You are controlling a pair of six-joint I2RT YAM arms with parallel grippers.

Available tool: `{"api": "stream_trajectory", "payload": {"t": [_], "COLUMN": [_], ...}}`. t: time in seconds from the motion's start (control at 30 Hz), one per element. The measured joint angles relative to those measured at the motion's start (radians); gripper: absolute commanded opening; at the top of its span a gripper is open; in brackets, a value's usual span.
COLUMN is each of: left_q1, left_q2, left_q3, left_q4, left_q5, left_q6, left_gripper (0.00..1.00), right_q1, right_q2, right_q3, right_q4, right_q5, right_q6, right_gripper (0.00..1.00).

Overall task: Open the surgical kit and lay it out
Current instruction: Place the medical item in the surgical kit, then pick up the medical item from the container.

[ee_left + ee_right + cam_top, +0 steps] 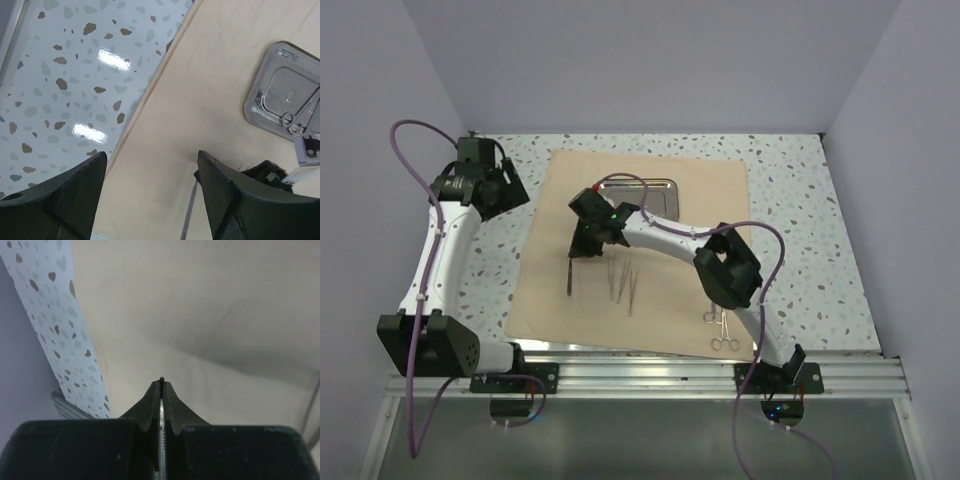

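Note:
The tan cloth (660,250) lies spread flat on the table. The steel tray (664,185) sits at its far side; in the left wrist view the tray (270,80) holds a ring-handled instrument (295,122). My right gripper (586,238) is low over the cloth's left part, shut on a slim metal instrument (160,427) seen edge-on between its pads; that instrument (570,275) points toward the near edge. Slim tweezers (622,285) lie on the cloth beside it. Ring-handled forceps (720,328) rest near the cloth's front right. My left gripper (152,165) hangs open and holds nothing, above the cloth's left edge.
The speckled tabletop (490,260) surrounds the cloth. The right arm's elbow (728,268) hangs over the cloth's right half. Purple walls close in on the left, back and right. A metal rail (650,375) runs along the near edge.

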Motion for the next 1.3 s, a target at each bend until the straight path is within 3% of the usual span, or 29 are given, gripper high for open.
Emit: {"api": "stream_trajectory", "payload": {"t": [0.27, 0.37, 0.4, 0.5, 0.53, 0.77, 0.93, 1.1, 1.3], "left_q1": [0.012, 0.012, 0.012, 0.012, 0.012, -0.005, -0.138, -0.281, -0.383], "left_q2": [-0.065, -0.069, -0.069, -0.069, -0.069, 0.03, 0.223, 0.46, 0.779], "left_q3": [-0.043, -0.062, -0.068, -0.074, -0.074, 0.003, 0.184, 0.344, 0.627], "left_q4": [-0.009, -0.011, -0.011, -0.011, -0.008, -0.004, 0.011, 0.065, 0.072], "left_q5": [0.003, 0.009, 0.012, 0.026, 0.029, 0.047, 0.055, 0.111, 0.177], "left_q6": [0.0, 0.0, 0.0, 0.0, 0.0, 0.006, 0.006, 0.003, 0.007], "left_gripper": [0.78, 0.77, 0.77, 0.77, 0.76, 0.73, 0.67, 0.63, 0.61], "right_q1": [0.045, 0.045, 0.045, 0.043, 0.043, 0.026, -0.066, -0.266, -0.294], "right_q2": [0.055, 0.083, 0.093, 0.103, 0.103, 0.01, -0.299, -0.655, -0.85], "right_q3": [0.006, 0.008, 0.012, 0.023, 0.033, 0.031, -0.121, -0.214, -0.278], "right_q4": [0.044, 0.042, 0.037, 0.04, 0.039, -0.012, -0.049, -0.117, -0.217], "right_q5": [-0.016, -0.016, -0.016, -0.028, -0.027, -0.018, 0.059, 0.226, 0.384], "right_q6": [0.056, 0.054, 0.051, 0.039, 0.033, -0.048, -0.148, -0.275, -0.391], "right_gripper": [0.0, 0.29, 0.47, 0.63, 0.73, 0.76, 0.76, 0.79, 0.8]}}
